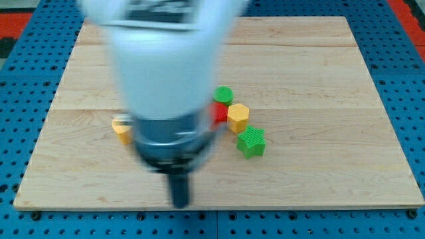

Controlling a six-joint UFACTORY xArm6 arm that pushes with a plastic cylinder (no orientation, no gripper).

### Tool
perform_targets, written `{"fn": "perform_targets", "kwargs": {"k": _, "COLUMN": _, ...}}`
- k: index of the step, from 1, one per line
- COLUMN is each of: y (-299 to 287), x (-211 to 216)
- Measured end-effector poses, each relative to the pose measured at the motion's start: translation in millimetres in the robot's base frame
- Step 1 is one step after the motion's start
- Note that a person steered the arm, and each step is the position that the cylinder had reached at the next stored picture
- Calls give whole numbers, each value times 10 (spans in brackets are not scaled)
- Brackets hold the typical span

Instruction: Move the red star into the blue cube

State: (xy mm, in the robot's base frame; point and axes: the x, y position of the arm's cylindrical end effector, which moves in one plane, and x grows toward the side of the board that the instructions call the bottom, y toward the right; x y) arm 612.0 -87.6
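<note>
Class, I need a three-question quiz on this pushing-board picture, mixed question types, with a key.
1. True or false: the yellow hexagonal block touches the partly hidden red block.
2. Which block lies nearest the view's bottom? A) green round block B) green star-shaped block C) yellow block at the view's left
3. Fill in: my tip is toward the view's ____ from the green star-shaped block.

Key: 1 true; 2 B; 3 left. No blue cube shows.

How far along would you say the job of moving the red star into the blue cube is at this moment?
Nothing looks done. A red block, its shape unclear, sits half hidden behind the arm, touching the yellow hexagonal block. No blue cube shows; it may be hidden by the arm. My tip is near the view's bottom, apart from every block, so the whole push is left.
</note>
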Motion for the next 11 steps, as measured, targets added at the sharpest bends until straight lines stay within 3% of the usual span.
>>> {"fn": "perform_targets", "kwargs": {"k": 1, "y": -1192, "x": -28}}
{"fn": "perform_targets", "kwargs": {"k": 2, "y": -1698, "x": -143}}
{"fn": "perform_targets", "kwargs": {"k": 3, "y": -1328, "x": -284}}
{"fn": "perform_targets", "kwargs": {"k": 5, "y": 359, "x": -710}}
{"fn": "perform_targets", "kwargs": {"k": 8, "y": 425, "x": -1445}}
{"fn": "perform_targets", "kwargs": {"k": 11, "y": 644, "x": -1637}}
